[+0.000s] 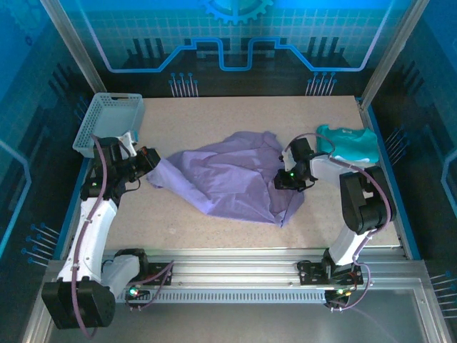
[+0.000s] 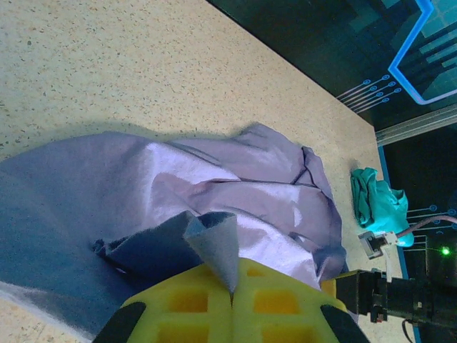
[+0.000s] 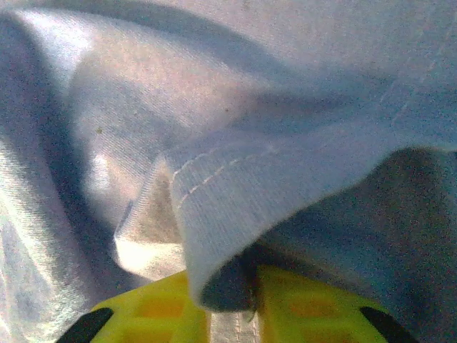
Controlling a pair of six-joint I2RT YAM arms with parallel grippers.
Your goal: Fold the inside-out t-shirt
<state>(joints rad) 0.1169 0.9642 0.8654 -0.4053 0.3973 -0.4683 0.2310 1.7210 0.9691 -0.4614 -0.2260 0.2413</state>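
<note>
The speckled beige table (image 1: 214, 118) takes up the middle of the top view. The inside-out t-shirt (image 1: 228, 179), lavender and crumpled, lies spread across the centre of the table, reaching from centre-left down to lower right of centre. Any print on it is too faint to read. A light blue mesh basket (image 1: 107, 121) sits tilted at the table's upper left corner. A smaller teal garment (image 1: 350, 143) is bunched at the upper right, just beside the shirt's right edge. The left gripper (image 2: 232, 296), at the bottom of its wrist view, has its yellow pads pressed together on a fold of the shirt. The right gripper (image 3: 232, 304) is closing on a stitched hem fold of the shirt.
</note>
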